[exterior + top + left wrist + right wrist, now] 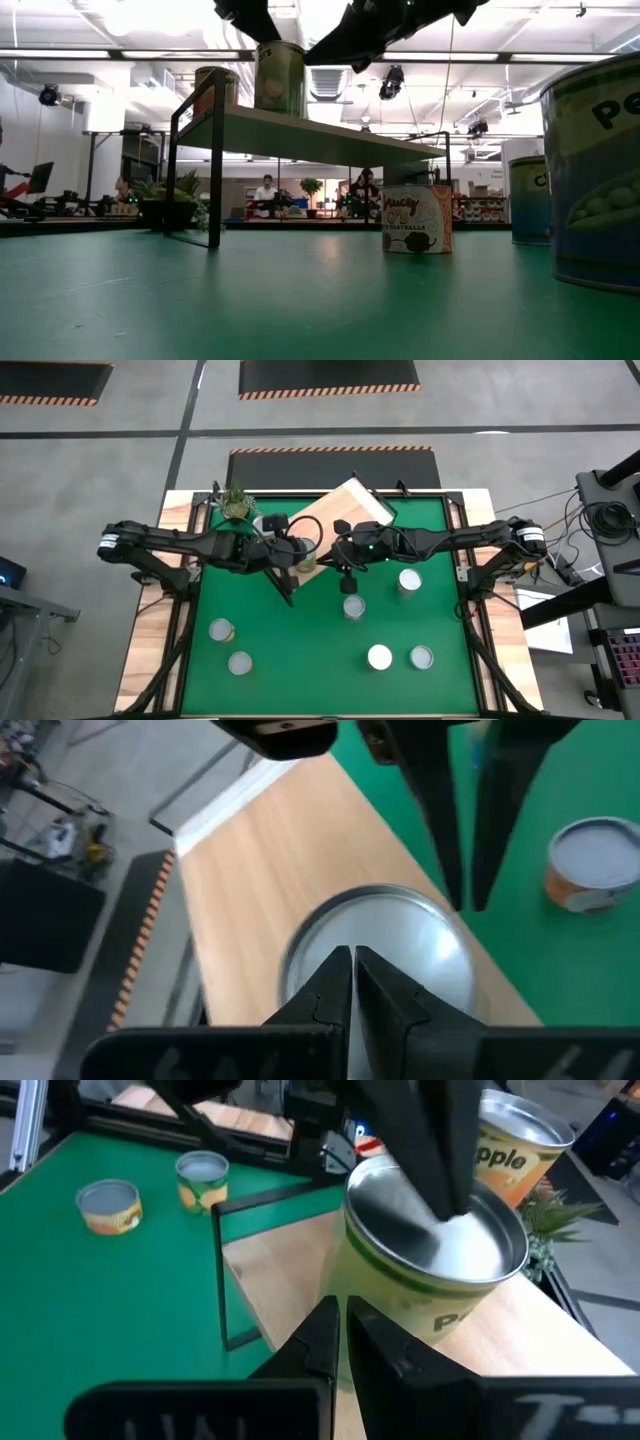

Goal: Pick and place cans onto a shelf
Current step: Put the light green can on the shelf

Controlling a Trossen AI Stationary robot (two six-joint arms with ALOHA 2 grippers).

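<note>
The light-wood shelf (345, 505) stands slantwise at the mat's far middle. Two cans stand on it by their bases: a green-labelled one (430, 1270), near the board's edge in the low view (280, 78), and a second (515, 1145) behind it. My left gripper (352, 960) is shut above the green-labelled can's silver top (400, 945). My right gripper (340, 1320) is shut beside that can's wall. Several more cans stand on the green mat, among them one (410, 580) and another (353, 607). My left gripper's shut fingers (445, 1180) come down from above onto the can's silver top (470, 1240), near its middle; I cannot tell whether they touch it. My right gripper's shut fingertips (465, 895) slant down from the table's right to the can's upper wall, just under the rim (303, 60), and seem to touch it. The can stands upright on the board.
A potted plant (237, 503) stands at the far left by the shelf. Two cans (221, 630) (239, 662) stand near left, two (379, 657) (421, 657) near right. The shelf's black legs (213, 180) rise from the mat. People sit in the room beyond.
</note>
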